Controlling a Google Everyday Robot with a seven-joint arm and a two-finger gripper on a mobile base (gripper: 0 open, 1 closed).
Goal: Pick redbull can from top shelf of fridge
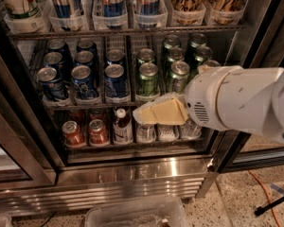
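Redbull cans [112, 0], tall and blue-and-silver, stand in clear plastic lane bins on the top shelf [132, 31] of the fridge [132, 167], their tops cut off by the view's edge. My gripper [144, 115] hangs well below them, in front of the third rack, pointing left. Its cream fingers [163, 111] are wide open with nothing held. The white arm [241, 100] reaches in from the right and hides part of the green cans behind it.
Short dark-blue cans [83, 77] and green cans [148, 77] fill the middle rack. Red cans [74, 132] and a bottle [121, 124] stand on the lower rack. A clear plastic bin [137, 214] sits on the floor, and an orange cable [262, 188] lies at the right.
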